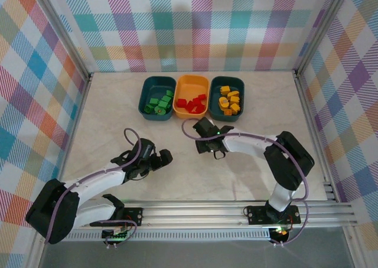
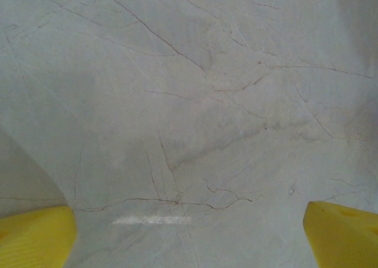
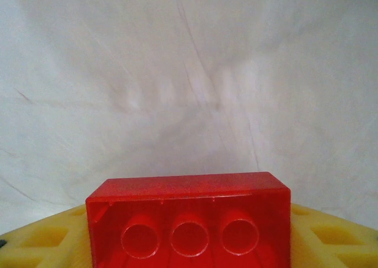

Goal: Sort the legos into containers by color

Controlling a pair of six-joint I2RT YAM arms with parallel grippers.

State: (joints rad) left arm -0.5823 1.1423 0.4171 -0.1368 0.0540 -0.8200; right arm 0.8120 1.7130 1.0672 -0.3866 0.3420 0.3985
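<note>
Right end effector [image 1: 214, 149] clamps a red brick [image 3: 189, 218]; next, lift it into the orange tub [image 1: 190, 78]. Left end effector [image 1: 162, 158] gapes apart.

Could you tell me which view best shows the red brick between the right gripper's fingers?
Right wrist: the red brick is close up, underside tubes clear. In top external the right gripper covers it; left wrist faces tabletop.

SURFACE: pale marbled table [image 1: 118, 117] is lying flat, thin dark veins crossing it | MARK: short white scuff [image 2: 152, 220] is showing on the table in the left wrist view | ENCLOSURE: pastel plaid walls [image 1: 195, 26] are standing around three sides | FRAME: metal corner post [image 1: 66, 39] is slanting upward | RAIL: slotted aluminium rail [image 1: 195, 212] is running along the near edge
</note>
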